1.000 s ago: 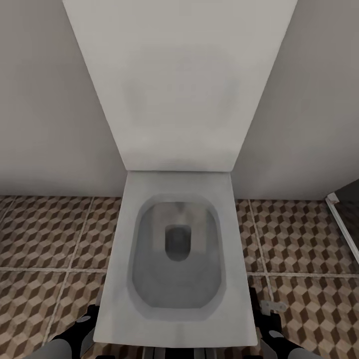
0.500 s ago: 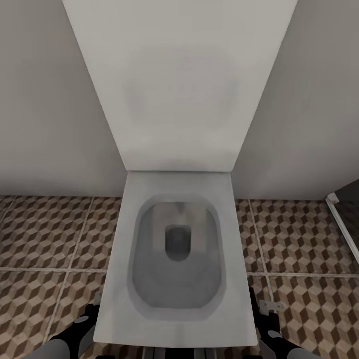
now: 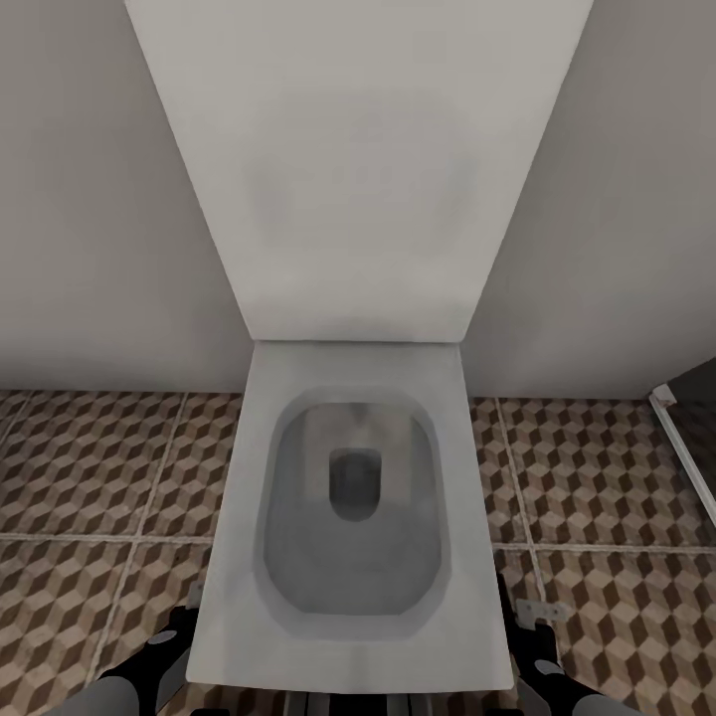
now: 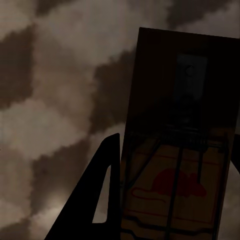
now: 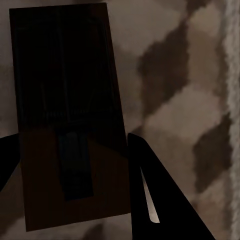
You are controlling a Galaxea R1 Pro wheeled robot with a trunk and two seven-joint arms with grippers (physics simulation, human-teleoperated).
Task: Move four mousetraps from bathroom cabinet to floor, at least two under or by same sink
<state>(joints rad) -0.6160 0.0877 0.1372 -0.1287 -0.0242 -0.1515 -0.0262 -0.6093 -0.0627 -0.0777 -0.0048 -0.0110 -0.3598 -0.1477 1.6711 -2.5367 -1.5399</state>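
Left wrist view: mousetrap (image 4: 180,150) between left gripper (image 4: 172,192) fingers, gripped, long axis running along fingers, red mark toward wrist. Right gripper (image 5: 67,175) likewise clamps second mousetrap (image 5: 65,115), lengthwise along fingers. Both hang over cube-patterned bathroom floor (image 3: 89,477), either side of white toilet (image 3: 358,517). Likely mid-task: two traps carried, not yet set down; sink unseen.

white toilet (image 3: 358,517), brown-beige cube-patterned floor (image 3: 89,477), tan red-marked mousetrap (image 4: 175,185)
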